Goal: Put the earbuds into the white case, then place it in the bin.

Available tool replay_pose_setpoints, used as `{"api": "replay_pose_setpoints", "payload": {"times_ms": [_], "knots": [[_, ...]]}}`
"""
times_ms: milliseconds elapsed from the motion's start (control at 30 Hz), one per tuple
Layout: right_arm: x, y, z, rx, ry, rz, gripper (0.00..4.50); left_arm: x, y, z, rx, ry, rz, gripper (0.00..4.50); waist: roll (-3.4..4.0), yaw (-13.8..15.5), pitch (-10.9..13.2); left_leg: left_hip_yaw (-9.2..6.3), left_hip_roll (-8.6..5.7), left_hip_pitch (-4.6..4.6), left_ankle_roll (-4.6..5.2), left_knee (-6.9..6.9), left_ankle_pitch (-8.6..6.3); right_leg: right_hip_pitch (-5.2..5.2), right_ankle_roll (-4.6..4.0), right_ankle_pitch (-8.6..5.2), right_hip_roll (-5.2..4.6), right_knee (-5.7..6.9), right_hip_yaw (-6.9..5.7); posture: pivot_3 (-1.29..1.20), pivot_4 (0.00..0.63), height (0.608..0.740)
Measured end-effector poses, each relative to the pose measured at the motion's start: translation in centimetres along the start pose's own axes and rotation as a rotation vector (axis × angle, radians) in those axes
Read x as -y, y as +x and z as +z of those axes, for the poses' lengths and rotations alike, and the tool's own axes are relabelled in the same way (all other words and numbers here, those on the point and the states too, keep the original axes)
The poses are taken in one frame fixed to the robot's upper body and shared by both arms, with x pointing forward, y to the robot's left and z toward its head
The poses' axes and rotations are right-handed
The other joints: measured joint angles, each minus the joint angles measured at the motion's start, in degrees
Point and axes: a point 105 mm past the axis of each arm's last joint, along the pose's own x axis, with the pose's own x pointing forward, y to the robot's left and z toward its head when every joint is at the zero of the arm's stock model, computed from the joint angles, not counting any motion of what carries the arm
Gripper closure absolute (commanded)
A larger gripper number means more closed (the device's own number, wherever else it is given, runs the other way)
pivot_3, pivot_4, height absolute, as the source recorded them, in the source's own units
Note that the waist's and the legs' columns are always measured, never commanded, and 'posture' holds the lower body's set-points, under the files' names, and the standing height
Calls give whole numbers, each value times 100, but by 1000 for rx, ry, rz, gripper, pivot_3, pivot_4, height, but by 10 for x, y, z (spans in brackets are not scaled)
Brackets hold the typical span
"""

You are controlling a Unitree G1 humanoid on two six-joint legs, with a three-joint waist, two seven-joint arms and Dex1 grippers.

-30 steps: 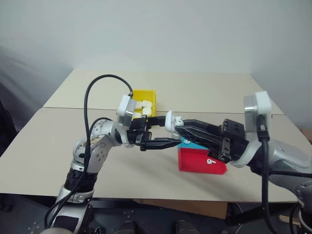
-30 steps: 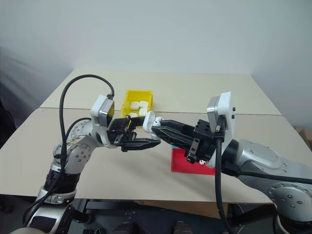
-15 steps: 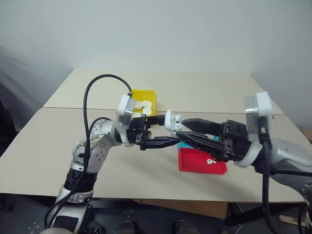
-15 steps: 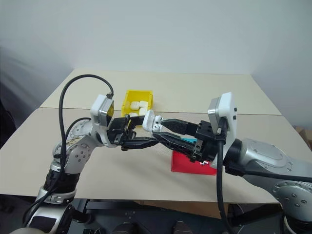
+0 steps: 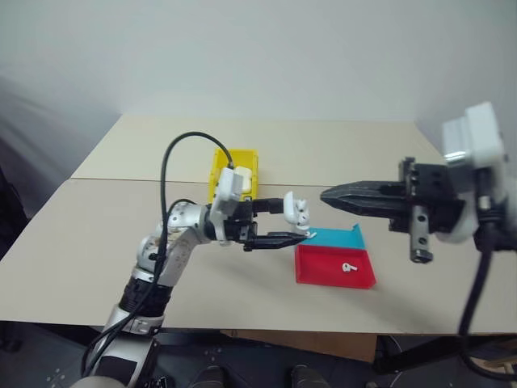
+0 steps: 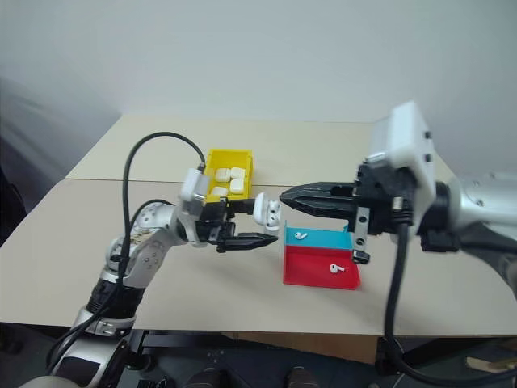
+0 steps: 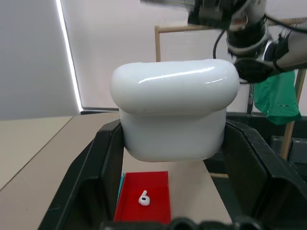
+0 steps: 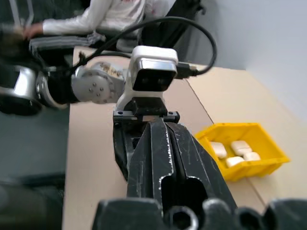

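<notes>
My left gripper is shut on the white case and holds it in the air just left of the red-and-blue tray. In the left wrist view the white case sits between the two black fingers, its lid open. One earbud lies on the tray's red part, another earbud on its blue part. My right gripper is shut and empty; it points left, above the tray and apart from the case. The yellow bin stands behind the left arm.
Several white cases lie in the yellow bin. The tray lies near the table's front edge. In the right wrist view a person in a white sleeve sits beyond the table.
My right gripper has drawn back from the case, up and to the right, rolled and shut. My left gripper has shifted a little right and down, still gripping the case.
</notes>
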Motion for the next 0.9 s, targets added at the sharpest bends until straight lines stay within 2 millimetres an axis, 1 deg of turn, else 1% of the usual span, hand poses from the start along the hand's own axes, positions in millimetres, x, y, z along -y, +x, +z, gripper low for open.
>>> {"api": "replay_pose_setpoints", "payload": {"times_ms": [67, 100, 167, 200, 267, 300, 333, 467, 567, 667, 733, 800, 867, 900], "knots": [[5, 8, -2, -26, -46, 42, 4463, -3, 4, -7, -26, 10, 16, 1733, 0, -12, 0, 4, 0, -7, 0, -4, 0, -9, 0, 0, 0, -1, 5, 0, 150, 740], [8, 15, 0, -41, -79, 69, 4463, -5, 7, -9, -32, 14, 26, 1733, 2, -31, 0, 8, -1, -11, 0, -6, 0, -17, 0, 0, 0, 0, 10, 0, 150, 740], [13, 30, 0, -98, -154, 109, 4463, -6, 14, -8, -23, 31, 31, 1733, 4, -26, 0, 9, 0, -35, 1, -7, 0, -49, -1, 2, 3, 10, 11, 0, 150, 740], [13, 38, -3, -142, -198, 133, 4463, -7, 18, -5, -12, 39, 30, 1733, 4, -16, 0, 8, 0, -48, 1, -7, 0, -62, -2, 1, 4, 16, 11, 0, 150, 740], [12, 49, -18, -229, -258, 176, 4463, -7, 21, -3, -6, 49, 26, 1733, 5, 3, -1, 7, 0, -62, 1, -9, 1, -79, 6, 5, 7, 23, 10, 0, 150, 740], [12, 54, -28, -266, -276, 197, 4463, -8, 20, -3, -16, 51, 31, 1733, 5, 10, -1, 7, 0, -66, 1, -9, 0, -81, 23, 15, 7, 25, 9, 0, 150, 740], [13, 56, -33, -287, -302, 206, 4463, -9, 18, -7, -38, 50, 41, 1733, 6, 15, -1, 7, -2, -75, 2, -8, 0, -89, 29, 19, 5, 25, 10, 0, 150, 740], [21, 51, -46, -367, -381, 213, 4463, -12, 11, -11, -61, 49, 73, 1733, 7, 47, 0, 8, -6, -82, 3, -1, -1, -87, 29, 22, -1, 21, 6, 0, 150, 740], [22, 41, -47, -370, -392, 212, 4463, -12, 8, -14, -66, 41, 91, 1733, 7, 55, 0, 7, -6, -81, 3, 1, -1, -84, 30, 22, -2, 22, 3, 0, 150, 740], [30, 30, -46, -358, -356, 155, 4463, -16, -1, -14, -63, 38, 141, 1733, 7, 49, 0, 6, -3, -79, 3, 8, -1, -83, 31, 23, 1, 29, 3, 0, 150, 740], [37, 27, -41, -307, -296, 86, 4463, -19, -5, -8, -41, 56, 176, 1733, 7, 25, 0, 6, -2, -77, 3, 15, 0, -82, 31, 23, 2, 37, 4, 0, 150, 740], [48, 27, -27, -191, -216, -34, 4463, -23, -5, 2, -8, 87, 230, 1733, 7, 2, 0, 5, -1, -73, 4, 20, 0, -80, 30, 25, 4, 45, 7, 0, 150, 740], [59, 19, -16, -88, -114, -171, 4463, -32, -5, 10, 31, 102, 329, 1733, 6, 20, -1, -2, 0, -68, 6, 23, 2, -70, 30, 26, 5, 47, 1, 0, 150, 740], [62, 13, -15, -58, -69, -221, 4463, -38, -7, 12, 39, 108, 390, 1733, 5, 40, -1, -4, 0, -65, 6, 27, 2, -63, 30, 27, 5, 47, -3, 0, 150, 740]]}}
